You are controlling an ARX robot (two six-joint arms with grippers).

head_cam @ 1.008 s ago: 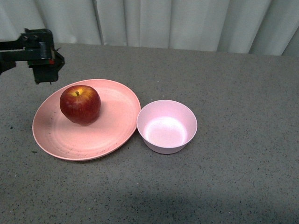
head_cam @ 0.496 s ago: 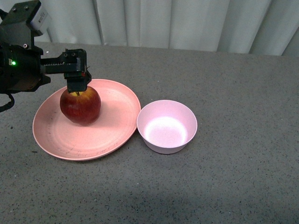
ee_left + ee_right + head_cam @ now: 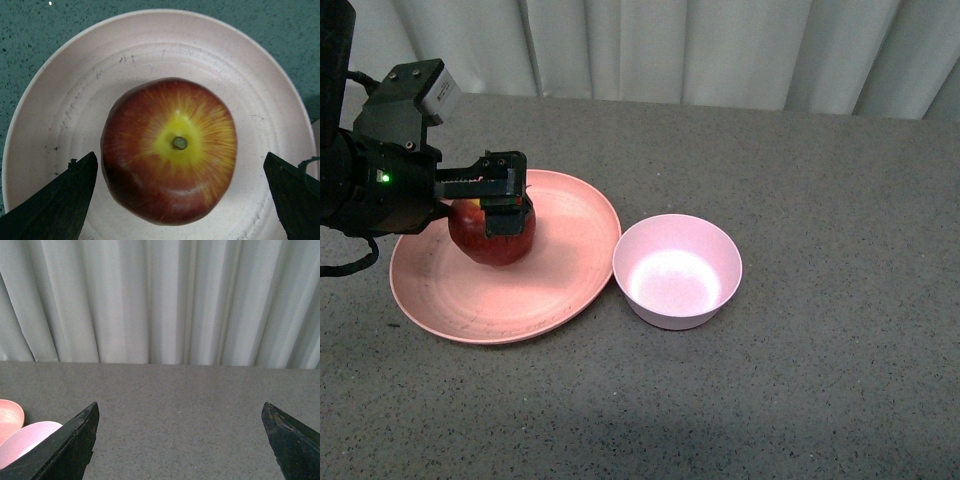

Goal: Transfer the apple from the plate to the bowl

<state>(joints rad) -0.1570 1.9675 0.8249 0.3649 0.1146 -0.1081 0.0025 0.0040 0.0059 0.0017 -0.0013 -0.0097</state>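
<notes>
Left fingers [image 3: 65,200] sit wide open either side of the apple [image 3: 170,150], so an off-centre squeeze could squirt it across the plate [image 3: 65,95], never reaching the bowl [image 3: 665,317].

Pale-pink bowl [image 3: 26,438], plate [image 3: 7,415] edge, grey tabletop [image 3: 175,410], curtain [image 3: 165,300].

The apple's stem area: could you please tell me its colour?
Yellow on the apple, streaking into dark red; best in left wrist view.
</notes>
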